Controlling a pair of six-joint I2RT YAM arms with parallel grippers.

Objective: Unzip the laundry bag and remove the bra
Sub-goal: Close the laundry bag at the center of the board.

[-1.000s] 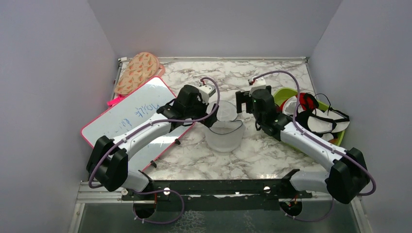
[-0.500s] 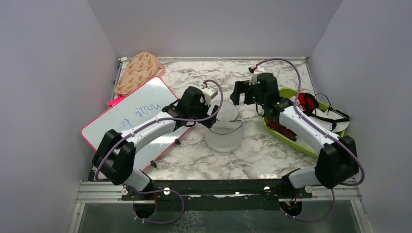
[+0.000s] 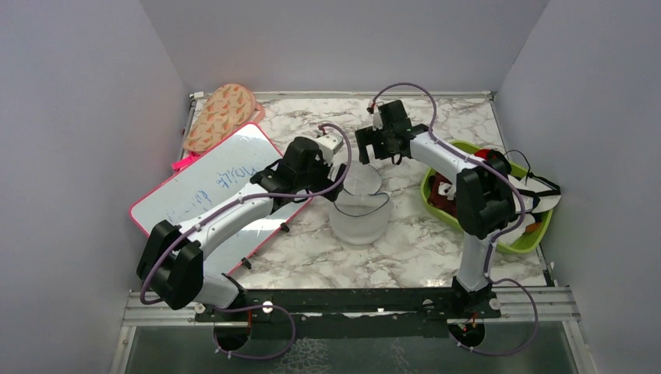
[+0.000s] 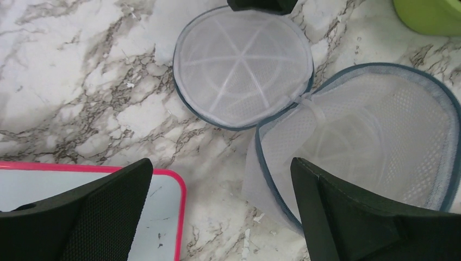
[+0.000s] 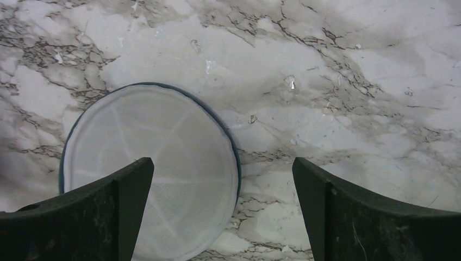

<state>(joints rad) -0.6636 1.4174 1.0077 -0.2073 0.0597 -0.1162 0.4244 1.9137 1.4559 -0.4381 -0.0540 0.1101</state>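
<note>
The laundry bag [image 3: 360, 218] stands unzipped mid-table as an open white mesh drum [image 4: 375, 147], and nothing dark shows inside it. Its round lid [image 3: 363, 179] lies flipped back flat on the marble [image 4: 242, 65] [image 5: 149, 163]. My left gripper [image 3: 334, 185] hovers open [image 4: 220, 163] just left of the drum's rim, holding nothing. Open as well, my right gripper [image 3: 378, 152] hangs empty [image 5: 222, 163] above the lid's far edge. The bra's black straps [image 3: 539, 185] show in the lime-green tray [image 3: 538, 234], partly behind my right arm.
A pink-framed whiteboard [image 3: 210, 187] [image 4: 163, 217] lies left of the bag, under my left arm. An orange patterned pad [image 3: 222, 115] sits at the back left corner. The tray also holds red and white cloth [image 3: 489, 160]. Grey walls close in three sides.
My right arm swung from over the tray toward the back left and now hangs over the bag's lid. The left gripper stayed beside the drum.
</note>
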